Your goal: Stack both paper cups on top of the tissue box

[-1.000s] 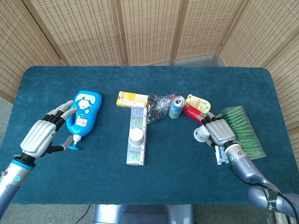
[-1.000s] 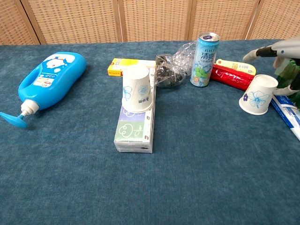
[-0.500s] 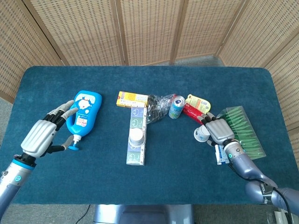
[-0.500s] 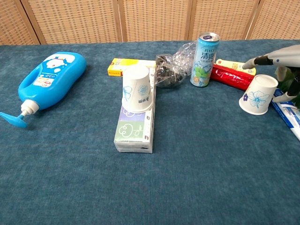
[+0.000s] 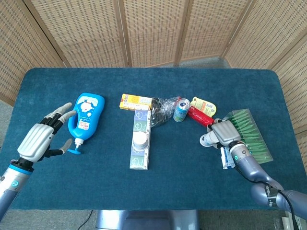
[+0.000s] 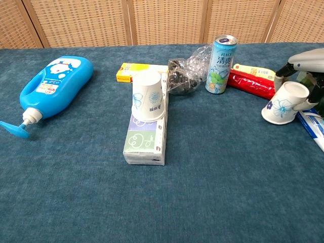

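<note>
Cups: one cup (image 6: 148, 95) already sits upside down on the tissue box (image 6: 145, 140), mid-table. The second cup (image 6: 284, 103) is at the right, tipped, with the right hand (image 5: 221, 133) closed around it. It must go on top next, I think. The left hand (image 5: 39, 138) holds nothing, fingers spread. Blue cloth table (image 5: 86, 182), wicker screens (image 5: 153, 31) behind.

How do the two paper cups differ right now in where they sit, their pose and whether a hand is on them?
The cup on the tissue box stands upside down and level on the tissue box, with no hand near it. The cup by the right hand is on the table, upside down but tilted, and the right hand grips it. Both are white with blue print.
</note>
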Tool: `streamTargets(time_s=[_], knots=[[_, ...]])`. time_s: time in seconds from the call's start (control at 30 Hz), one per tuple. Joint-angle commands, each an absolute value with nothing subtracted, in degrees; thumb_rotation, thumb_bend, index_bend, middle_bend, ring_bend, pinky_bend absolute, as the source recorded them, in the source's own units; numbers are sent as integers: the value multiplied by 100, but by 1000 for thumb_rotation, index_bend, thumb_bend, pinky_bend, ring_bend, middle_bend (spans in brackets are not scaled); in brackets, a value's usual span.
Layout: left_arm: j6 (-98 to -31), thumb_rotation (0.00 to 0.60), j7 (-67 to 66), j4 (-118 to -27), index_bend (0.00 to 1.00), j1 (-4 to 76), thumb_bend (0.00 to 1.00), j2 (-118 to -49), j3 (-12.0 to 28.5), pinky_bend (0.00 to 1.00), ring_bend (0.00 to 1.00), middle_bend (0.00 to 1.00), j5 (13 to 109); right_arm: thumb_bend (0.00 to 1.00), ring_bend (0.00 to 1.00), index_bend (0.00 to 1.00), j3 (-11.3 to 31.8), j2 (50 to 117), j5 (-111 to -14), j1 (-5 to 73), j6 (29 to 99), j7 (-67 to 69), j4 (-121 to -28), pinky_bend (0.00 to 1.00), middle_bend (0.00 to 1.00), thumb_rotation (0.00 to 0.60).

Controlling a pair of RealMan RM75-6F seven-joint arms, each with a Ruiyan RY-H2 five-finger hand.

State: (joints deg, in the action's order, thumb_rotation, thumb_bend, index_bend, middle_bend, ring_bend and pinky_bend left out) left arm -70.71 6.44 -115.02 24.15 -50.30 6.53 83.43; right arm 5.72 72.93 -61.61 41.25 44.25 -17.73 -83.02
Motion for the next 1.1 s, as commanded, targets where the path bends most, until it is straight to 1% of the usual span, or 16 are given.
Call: streamTargets(time_s=[0.03,0.2,0.43,0.63,0.83,1.1], knots=[[-7064,600,643,-11499,104,2413,481,-5032,658,135,0,0,8343,285,204,417,565,7202,-6133,4101,4483,-1800,-8459,675,425,600],[-7052,600,644,-11499,103,2414,481,-5011,689,135,0,0,8334,288,204,410,574,6916,-5980,4115,4565,-1990,-8941,675,423,600],[-7044,600,610,-11494,107,2414,481,-5039,693,135,0,0,8413,289,205,409,706,6288,-5485,4293,4629,-2330,-10017,675,422,600],[-7052,600,514,-11529,110,2407,481,-5099,678,135,0,0,8474,294,204,409,810,5931,-5132,4518,4681,-2554,-10738,675,420,600],[-7079,600,445,-11551,113,2365,481,-5135,641,135,0,0,8520,295,204,409,926,5836,-5038,4755,4680,-2593,-11094,675,421,600],[-7090,600,431,-11545,114,2313,481,-5139,605,135,0,0,8519,295,204,408,1072,5850,-4875,5152,4537,-2600,-11250,675,420,600]])
